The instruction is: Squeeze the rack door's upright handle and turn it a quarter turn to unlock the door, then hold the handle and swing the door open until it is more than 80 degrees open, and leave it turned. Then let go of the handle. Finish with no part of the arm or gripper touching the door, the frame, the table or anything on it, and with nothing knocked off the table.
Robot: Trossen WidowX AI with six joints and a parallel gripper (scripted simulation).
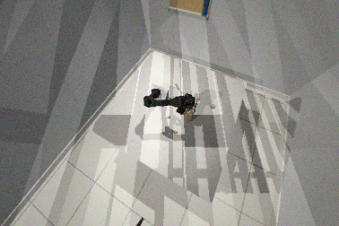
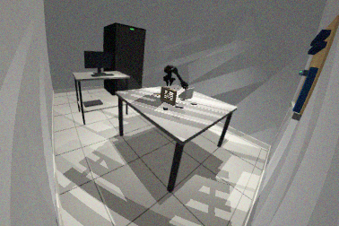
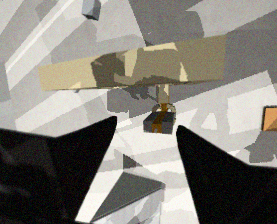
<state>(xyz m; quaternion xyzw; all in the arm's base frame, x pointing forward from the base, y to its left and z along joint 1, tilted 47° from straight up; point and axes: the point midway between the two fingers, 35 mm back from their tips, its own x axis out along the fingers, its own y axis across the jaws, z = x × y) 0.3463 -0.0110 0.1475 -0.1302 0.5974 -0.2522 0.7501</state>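
The tan rack door and frame (image 1: 190,116) (image 2: 169,96) (image 3: 199,60) stand upright on the table; in the wrist view they show from above as one long bar, and I see no clear gap between door and frame. The handle (image 3: 159,123), a dark block with a brown stripe, sticks out on a short tan stem from the side toward me. My gripper (image 3: 146,124) is open and points down above the handle, which shows between the fingertips, nearer the right one. No finger contact shows. In the top and exterior views the fingers are too small to judge.
An orange block (image 3: 272,118) (image 1: 175,132) lies to the right in the wrist view. A grey block (image 3: 91,9) (image 1: 212,106) lies beyond the rack. A grey wedge-like shape (image 3: 126,192) shows below the fingers. Small dark items lie on the table (image 2: 188,126) near the rack.
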